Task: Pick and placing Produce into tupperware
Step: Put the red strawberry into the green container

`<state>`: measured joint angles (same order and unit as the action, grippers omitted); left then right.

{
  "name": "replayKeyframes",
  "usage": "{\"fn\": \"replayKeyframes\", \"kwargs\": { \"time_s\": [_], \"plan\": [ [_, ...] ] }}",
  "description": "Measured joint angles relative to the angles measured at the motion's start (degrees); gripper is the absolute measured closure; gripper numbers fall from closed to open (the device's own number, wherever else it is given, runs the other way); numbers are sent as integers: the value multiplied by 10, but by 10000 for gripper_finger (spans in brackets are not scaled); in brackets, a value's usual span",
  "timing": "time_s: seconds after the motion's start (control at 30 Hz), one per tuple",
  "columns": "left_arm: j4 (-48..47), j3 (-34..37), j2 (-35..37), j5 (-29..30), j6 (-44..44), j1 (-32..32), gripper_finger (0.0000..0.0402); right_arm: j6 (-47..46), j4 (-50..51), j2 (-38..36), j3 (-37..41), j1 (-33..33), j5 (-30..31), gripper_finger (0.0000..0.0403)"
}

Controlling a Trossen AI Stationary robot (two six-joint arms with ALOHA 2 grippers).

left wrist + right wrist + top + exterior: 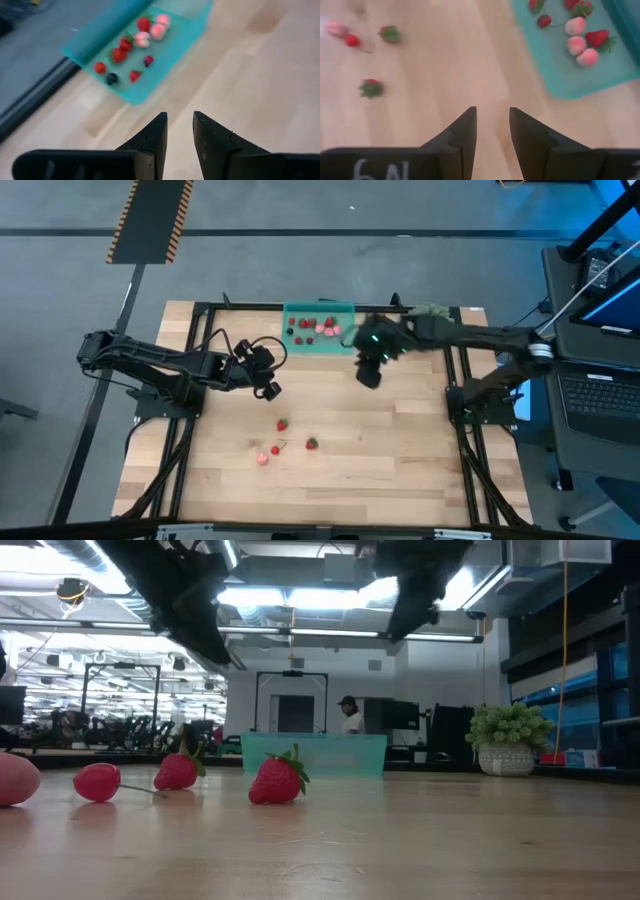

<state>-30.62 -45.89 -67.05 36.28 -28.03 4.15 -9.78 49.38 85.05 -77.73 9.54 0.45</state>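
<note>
Four pieces of produce lie loose on the wooden table [400, 470] in front of the tupperware [345, 345], and your left gripper [268, 388] is the nearer one to them: it hangs just above and to the robot's left of the upper strawberry [282, 425], with the other strawberry [312, 443], a small red cherry-like piece [275, 450] and a pale pink piece [263, 459] a little farther toward the table's near edge. Your right gripper [368, 376] hangs just in front of the tupperware's right end, farther from that cluster. Both pairs of fingers stand slightly apart with nothing between them, as each wrist view shows. From the left gripper the loose pieces lie away from the container, so the reach goes toward the near edge and the carry comes back across. The berries are small, rounded and glossy, with green leafy caps; from table height the nearest strawberry [277, 780] rests on its side with its cap tilted up, and the cherry-like piece trails a thin stem, so they look likely to roll if nudged. The tupperware is a shallow translucent teal tray with a low rim, holding about ten pieces already, red, pale pink and one dark. The table is smooth light wood planking, and a green leafy clump [511, 727] sits apart at the back right.
</note>
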Motion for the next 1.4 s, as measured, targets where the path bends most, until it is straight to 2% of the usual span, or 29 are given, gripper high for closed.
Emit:
{"fn": "replayKeyframes", "kwargs": {
  "time_s": [0.13,0.3,0.5,0.67,0.83,1.0,1.1,1.23,1.4],
  "plan": [
    [23,0,0,-35,1,18,316,-69,-36,-72,72,-68,34,285],
    [82,0,0,-43,1,83,316,-143,-104,-130,142,-156,45,285],
    [143,0,0,-43,1,185,316,-212,-231,-138,215,-248,46,285],
    [145,0,0,-44,1,255,316,-215,-375,-120,276,-297,46,285],
    [145,0,0,-43,2,294,316,-212,-468,-93,316,-312,45,285],
    [146,0,0,-43,-12,312,316,-182,-487,-65,332,-312,45,285],
    [146,0,0,-43,-31,320,312,-196,-492,-48,332,-312,45,285],
    [146,0,0,-43,-33,328,281,-197,-492,-31,332,-312,45,275],
    [144,0,0,-43,-30,328,221,-193,-497,-25,332,-311,45,230]
  ]
}}
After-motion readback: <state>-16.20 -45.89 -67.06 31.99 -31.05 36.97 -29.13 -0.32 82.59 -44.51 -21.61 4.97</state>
